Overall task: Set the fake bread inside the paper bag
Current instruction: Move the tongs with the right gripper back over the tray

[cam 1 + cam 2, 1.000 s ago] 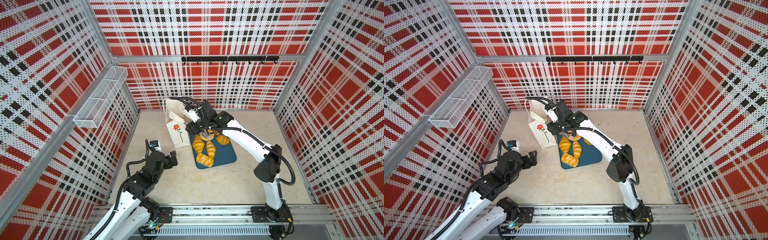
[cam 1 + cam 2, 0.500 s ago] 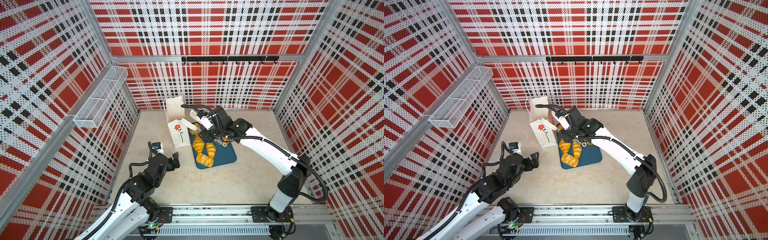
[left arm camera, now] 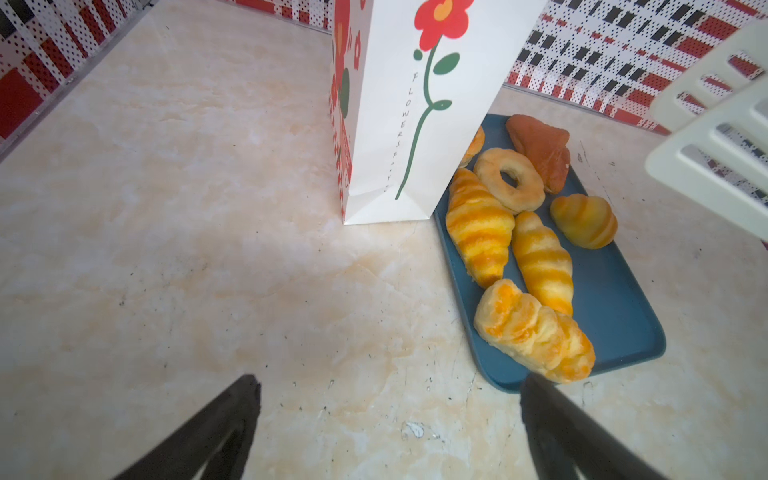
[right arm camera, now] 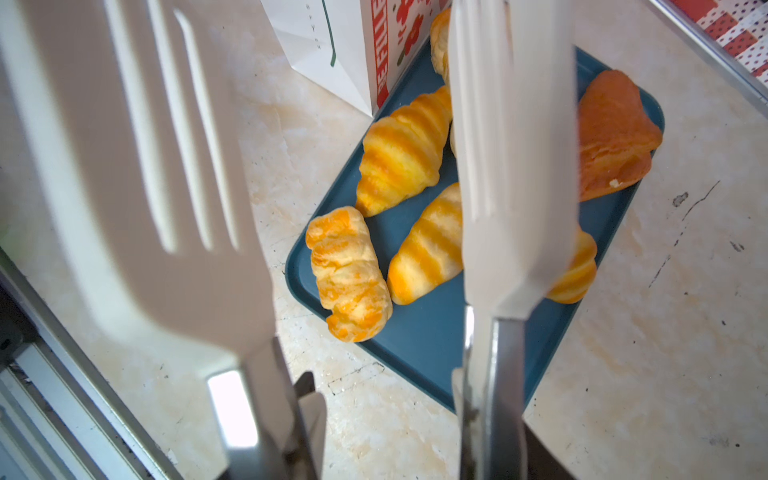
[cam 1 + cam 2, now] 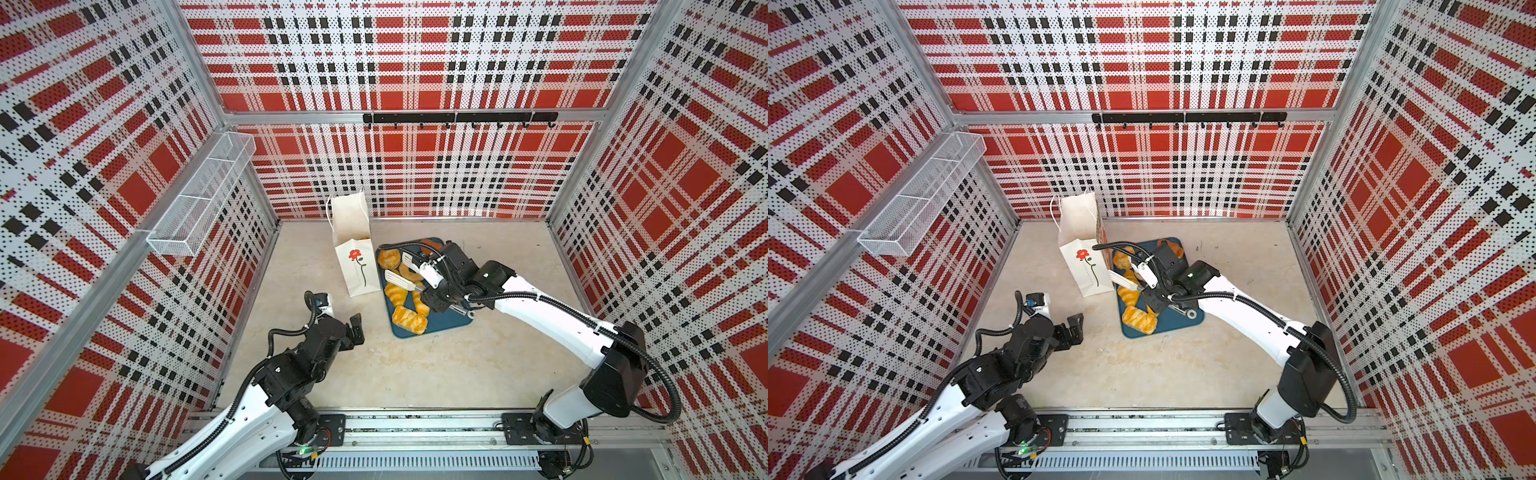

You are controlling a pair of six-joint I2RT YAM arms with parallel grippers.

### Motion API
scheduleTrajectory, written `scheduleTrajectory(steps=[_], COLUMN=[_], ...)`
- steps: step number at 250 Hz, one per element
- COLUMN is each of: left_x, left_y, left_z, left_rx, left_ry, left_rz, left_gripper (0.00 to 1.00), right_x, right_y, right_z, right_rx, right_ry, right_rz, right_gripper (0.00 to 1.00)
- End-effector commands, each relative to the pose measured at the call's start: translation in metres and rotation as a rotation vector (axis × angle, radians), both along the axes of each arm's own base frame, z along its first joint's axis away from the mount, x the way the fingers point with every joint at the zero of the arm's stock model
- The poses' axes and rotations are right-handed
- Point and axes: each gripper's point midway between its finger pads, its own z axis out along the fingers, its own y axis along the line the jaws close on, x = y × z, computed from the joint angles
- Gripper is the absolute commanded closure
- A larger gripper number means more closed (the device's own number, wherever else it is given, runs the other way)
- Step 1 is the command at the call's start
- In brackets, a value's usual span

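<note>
The white paper bag (image 5: 352,257) (image 5: 1084,257) (image 3: 415,104) with a red flower stands upright at the left edge of a blue tray (image 5: 440,324) (image 3: 615,299) (image 4: 424,345). On the tray lies fake bread: striped croissants (image 3: 478,226) (image 4: 399,153), a twisted roll (image 5: 409,320) (image 3: 534,328) (image 4: 347,274), a ring doughnut (image 3: 509,178), a bun (image 5: 388,258) and a darker orange-brown piece (image 3: 540,151) (image 4: 611,133). My right gripper (image 5: 432,276) (image 5: 1152,278) (image 4: 390,436) is shut on white slotted tongs (image 5: 399,279) (image 4: 137,166), whose blades hang apart and empty above the tray. My left gripper (image 5: 353,328) (image 3: 390,399) stands open, well above bare floor.
A white wire basket (image 5: 199,199) hangs on the left wall and a black hook rail (image 5: 457,118) on the back wall. Plaid walls close in three sides. The beige floor (image 5: 457,365) stretches in front of the tray.
My right arm has drawn the tongs back from the bag's mouth to above the tray, and they are empty. The left arm has barely moved.
</note>
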Motion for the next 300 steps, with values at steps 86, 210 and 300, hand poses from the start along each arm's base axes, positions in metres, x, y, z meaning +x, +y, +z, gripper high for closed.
scheduleTrajectory(steps=[86, 210, 300], left_x=[-0.009, -0.013, -0.013], left_y=[0.001, -0.003, -0.009], left_z=[-0.043, -0.062, -0.064], left_rx=[-0.062, -0.069, -0.066], left_ry=[0.097, 0.140, 0.147], left_rz=[0.072, 0.065, 0.048], left_gripper=[0.01, 0.01, 0.01], right_x=[-0.018, -0.061, -0.069], right_y=[-0.029, -0.040, -0.048], right_z=[-0.048, -0.074, -0.091], right_rx=[-0.091, -0.160, -0.278], right_ry=[0.071, 0.169, 0.189], right_rz=[-0.002, 0.124, 0.174], right_gripper=[0.40, 0.41, 0.42])
